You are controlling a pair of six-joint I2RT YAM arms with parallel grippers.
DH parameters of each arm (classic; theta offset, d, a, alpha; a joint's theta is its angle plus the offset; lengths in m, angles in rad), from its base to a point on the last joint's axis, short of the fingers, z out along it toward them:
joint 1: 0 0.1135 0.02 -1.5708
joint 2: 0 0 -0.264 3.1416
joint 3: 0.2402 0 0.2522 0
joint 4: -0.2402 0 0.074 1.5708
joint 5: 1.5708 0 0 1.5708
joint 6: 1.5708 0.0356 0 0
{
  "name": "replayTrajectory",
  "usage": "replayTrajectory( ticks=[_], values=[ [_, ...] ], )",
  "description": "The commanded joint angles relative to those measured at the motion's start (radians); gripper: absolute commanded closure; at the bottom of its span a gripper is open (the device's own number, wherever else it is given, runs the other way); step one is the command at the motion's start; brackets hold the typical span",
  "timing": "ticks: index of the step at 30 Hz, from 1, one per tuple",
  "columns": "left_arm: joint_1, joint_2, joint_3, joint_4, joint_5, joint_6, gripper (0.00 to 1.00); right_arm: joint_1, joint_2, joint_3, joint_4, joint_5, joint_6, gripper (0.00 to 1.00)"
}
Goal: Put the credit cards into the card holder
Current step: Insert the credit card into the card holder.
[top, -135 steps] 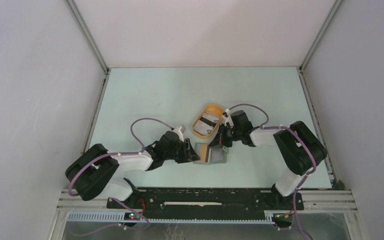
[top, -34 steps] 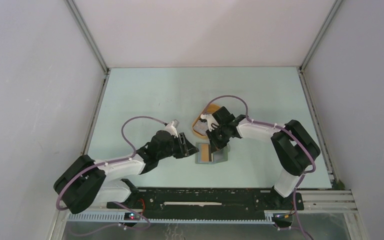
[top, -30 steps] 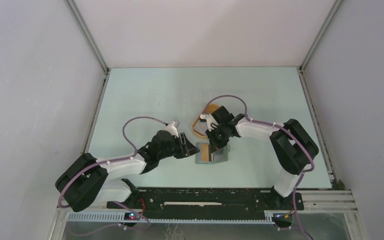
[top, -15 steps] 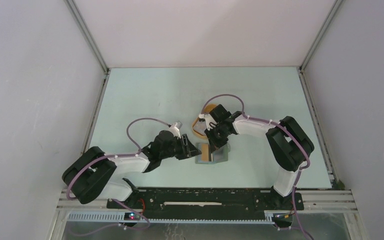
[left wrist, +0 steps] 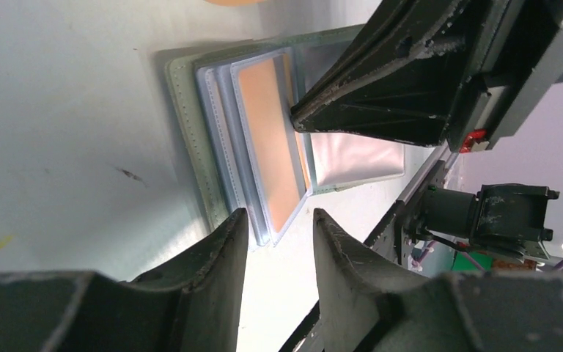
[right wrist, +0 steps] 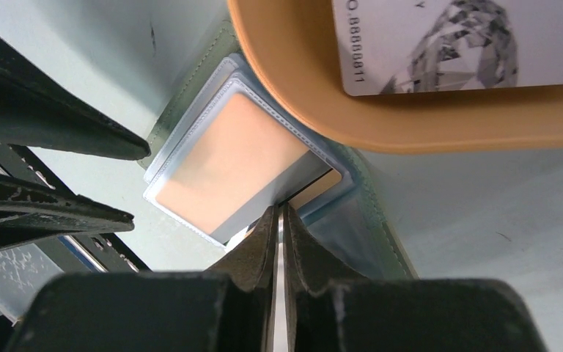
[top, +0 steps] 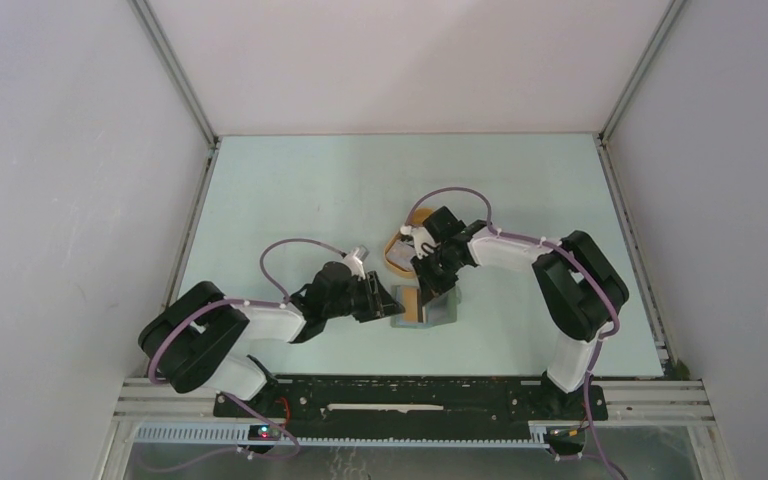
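The grey-green card holder (top: 442, 313) lies open on the table, its clear sleeves fanned up. A tan credit card (right wrist: 223, 165) sits in the top sleeve (left wrist: 267, 139). A whitish credit card (right wrist: 440, 44) lies in the orange tray (right wrist: 410, 125). My right gripper (right wrist: 280, 210) has its tips at the sleeve's open edge, the jaws all but together with a thin pale slit between them. What fills the slit I cannot tell. My left gripper (left wrist: 278, 218) stands open at the holder's left side, with the sleeves' corner just past its tips.
The orange oval tray (top: 397, 262) lies just beyond the card holder's far edge, under the right wrist. Both arms crowd in close over the holder. The black rail (top: 410, 405) runs along the near table edge.
The left arm's shoulder and elbow have swung right while its gripper stayed at the holder's left edge. The right gripper has shifted slightly nearer over the sleeves.
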Motion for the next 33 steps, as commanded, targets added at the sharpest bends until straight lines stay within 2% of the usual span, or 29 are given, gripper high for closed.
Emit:
replayTrajectory(
  ticks=[1, 8, 19, 33],
  values=[
    [0.005, 0.003, 0.041, 0.053, 0.022, -0.005, 0.58, -0.042, 0.027, 0.004, -0.014, -0.002, -0.012, 0.89],
    [0.006, -0.011, 0.041, 0.046, 0.014, -0.002, 0.58, -0.082, 0.037, 0.004, -0.024, -0.030, 0.018, 0.93],
    [0.006, -0.040, 0.054, 0.034, 0.011, 0.005, 0.58, -0.130, 0.037, -0.003, -0.024, -0.132, 0.017, 0.90],
    [0.006, -0.028, 0.079, 0.049, 0.027, -0.007, 0.58, -0.156, 0.119, 0.041, -0.060, -0.103, 0.044, 0.91]
  ],
)
